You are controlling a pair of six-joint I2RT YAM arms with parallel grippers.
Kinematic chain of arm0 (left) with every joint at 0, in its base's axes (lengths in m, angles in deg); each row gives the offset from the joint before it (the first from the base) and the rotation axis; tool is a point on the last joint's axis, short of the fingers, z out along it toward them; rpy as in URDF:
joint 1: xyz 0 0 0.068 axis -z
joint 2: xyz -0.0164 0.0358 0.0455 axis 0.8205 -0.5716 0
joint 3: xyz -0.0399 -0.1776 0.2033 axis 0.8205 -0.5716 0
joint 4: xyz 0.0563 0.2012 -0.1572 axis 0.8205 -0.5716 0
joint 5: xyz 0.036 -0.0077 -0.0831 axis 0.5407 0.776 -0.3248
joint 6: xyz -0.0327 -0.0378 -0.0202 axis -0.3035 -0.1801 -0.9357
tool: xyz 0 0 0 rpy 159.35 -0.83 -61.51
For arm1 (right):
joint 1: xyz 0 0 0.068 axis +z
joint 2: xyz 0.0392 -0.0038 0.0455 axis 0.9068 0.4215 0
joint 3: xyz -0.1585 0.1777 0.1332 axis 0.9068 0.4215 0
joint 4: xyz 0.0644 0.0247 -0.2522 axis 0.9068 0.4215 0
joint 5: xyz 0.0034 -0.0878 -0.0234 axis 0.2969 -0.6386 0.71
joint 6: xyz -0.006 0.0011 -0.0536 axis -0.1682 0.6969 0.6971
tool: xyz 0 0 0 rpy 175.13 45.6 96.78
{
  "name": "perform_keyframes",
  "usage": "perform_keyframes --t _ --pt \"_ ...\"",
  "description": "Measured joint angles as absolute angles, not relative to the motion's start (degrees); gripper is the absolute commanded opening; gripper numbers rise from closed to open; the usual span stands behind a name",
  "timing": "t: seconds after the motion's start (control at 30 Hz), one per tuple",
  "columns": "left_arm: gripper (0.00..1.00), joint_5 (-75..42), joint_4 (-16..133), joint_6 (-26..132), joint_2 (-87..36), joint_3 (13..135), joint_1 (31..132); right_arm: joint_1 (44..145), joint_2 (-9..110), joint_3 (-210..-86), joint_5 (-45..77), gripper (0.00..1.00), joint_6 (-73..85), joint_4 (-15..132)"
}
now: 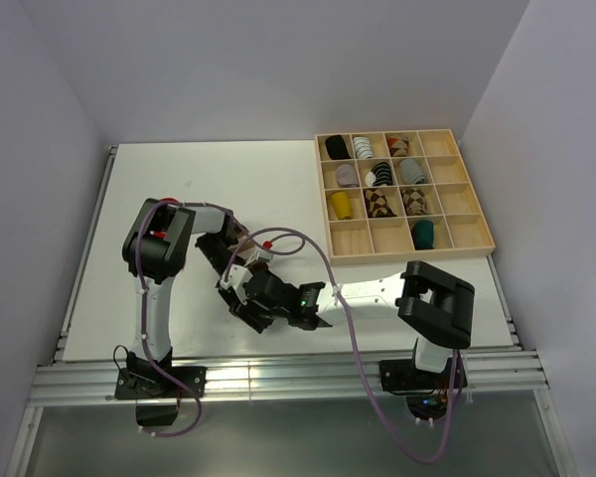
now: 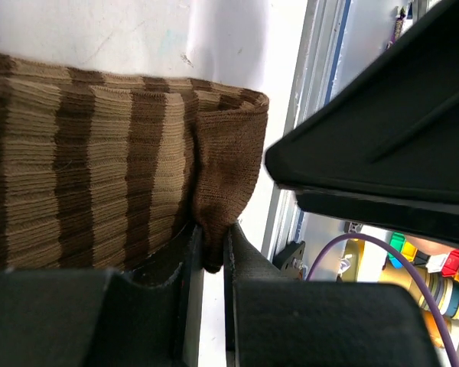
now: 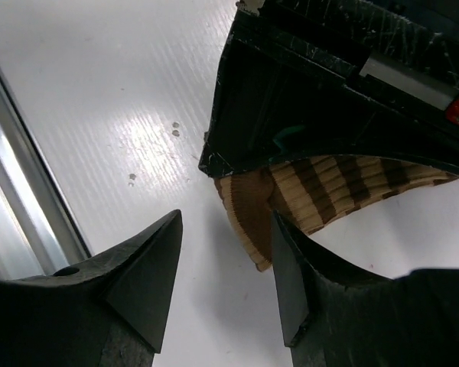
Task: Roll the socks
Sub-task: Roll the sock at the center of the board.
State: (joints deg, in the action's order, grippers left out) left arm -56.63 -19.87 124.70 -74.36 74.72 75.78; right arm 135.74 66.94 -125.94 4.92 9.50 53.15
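Brown-and-cream striped sock [image 2: 99, 168] lying on white table [image 3: 99, 92], folded edge pinched in left gripper [image 2: 212, 248], seen from both wrists, right gripper [image 3: 223, 290] jaws apart just beside it, overhead view mostly hiding sock, wooden compartment tray [image 1: 467, 231] well apart.

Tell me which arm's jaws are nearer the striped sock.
Left gripper: jaws shut on the striped sock's folded edge. Right gripper: jaws open, just at that end.
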Motion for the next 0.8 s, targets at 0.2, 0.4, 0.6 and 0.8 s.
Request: perform_keyframes --t 0.2,0.4,0.6,0.8 --pt "0.0 -56.6 -20.4 124.7 -75.0 75.2 75.8 136.1 70.1 -127.4 3.4 0.57 11.8 54.2" --pt "0.0 -56.6 -20.7 124.7 -75.2 75.2 75.7 136.2 74.0 -128.1 1.7 0.5 13.3 54.0" --pt "0.19 -56.2 -20.8 123.8 -75.3 75.5 75.6 136.2 76.0 -130.3 0.2 0.08 13.8 54.0" --pt "0.3 -55.7 -19.2 120.2 -74.5 75.4 75.3 135.0 76.0 -130.7 2.3 0.01 11.8 54.6"
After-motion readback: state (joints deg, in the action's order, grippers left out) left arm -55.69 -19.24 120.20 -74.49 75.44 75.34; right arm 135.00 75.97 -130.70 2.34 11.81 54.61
